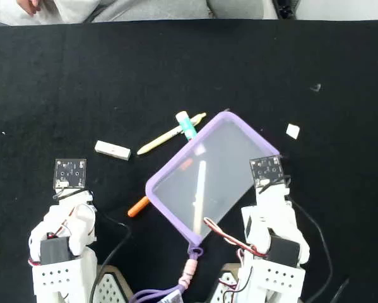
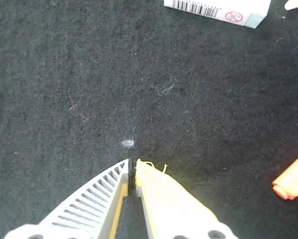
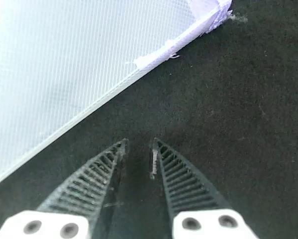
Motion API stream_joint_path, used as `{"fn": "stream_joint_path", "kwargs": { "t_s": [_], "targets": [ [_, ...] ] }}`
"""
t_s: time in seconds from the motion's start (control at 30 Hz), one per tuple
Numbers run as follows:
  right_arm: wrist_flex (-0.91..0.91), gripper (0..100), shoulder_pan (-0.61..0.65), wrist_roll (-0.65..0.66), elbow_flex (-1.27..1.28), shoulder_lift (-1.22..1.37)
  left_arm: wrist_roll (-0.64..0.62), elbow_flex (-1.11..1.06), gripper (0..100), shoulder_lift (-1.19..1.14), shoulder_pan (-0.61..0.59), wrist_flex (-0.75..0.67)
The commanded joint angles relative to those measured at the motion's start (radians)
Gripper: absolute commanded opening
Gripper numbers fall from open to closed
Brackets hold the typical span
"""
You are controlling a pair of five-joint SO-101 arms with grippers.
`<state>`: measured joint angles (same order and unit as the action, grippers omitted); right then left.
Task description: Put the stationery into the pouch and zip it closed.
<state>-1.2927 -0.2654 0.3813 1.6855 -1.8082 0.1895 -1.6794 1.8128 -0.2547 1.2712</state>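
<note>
A clear pouch (image 1: 211, 177) with a purple edge lies tilted at the table's middle, with a pale pen and an orange item showing through it. An orange marker (image 1: 138, 207) pokes out beside its left edge. A yellow pen (image 1: 170, 134) and a teal-capped stick (image 1: 187, 124) lie by its far corner, and a white eraser (image 1: 112, 150) lies further left. My left gripper (image 2: 133, 167) is shut and empty over bare cloth, short of the eraser (image 2: 218, 7) and the orange marker (image 2: 293, 179). My right gripper (image 3: 139, 149) stands slightly open beside the pouch (image 3: 64, 64), holding nothing.
A small white scrap (image 1: 293, 131) lies right of the pouch. The pouch's pink and purple strap (image 1: 190, 265) trails toward the near edge between the two arm bases. Black cloth covers the whole table.
</note>
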Motion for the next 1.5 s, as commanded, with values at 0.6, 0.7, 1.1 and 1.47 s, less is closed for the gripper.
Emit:
{"fn": "stream_joint_path", "kwargs": {
  "t_s": [0.6,0.7,1.1,1.47],
  "targets": [
    [-0.014,7.4,-0.015,-0.005,-0.002,-0.085,0.002,-0.019,3,0.003,0.007,0.002],
    [-0.014,7.4,-0.015,-0.005,-0.002,-0.085,0.002,-0.019,3,0.003,0.007,0.002],
    [-0.015,7.4,-0.015,-0.003,-0.002,-0.085,0.002,-0.019,3,0.003,0.007,0.002],
    [-0.015,7.7,-0.015,-0.009,-0.002,-0.085,0.002,-0.019,3,0.003,0.007,0.002]
  ]
}}
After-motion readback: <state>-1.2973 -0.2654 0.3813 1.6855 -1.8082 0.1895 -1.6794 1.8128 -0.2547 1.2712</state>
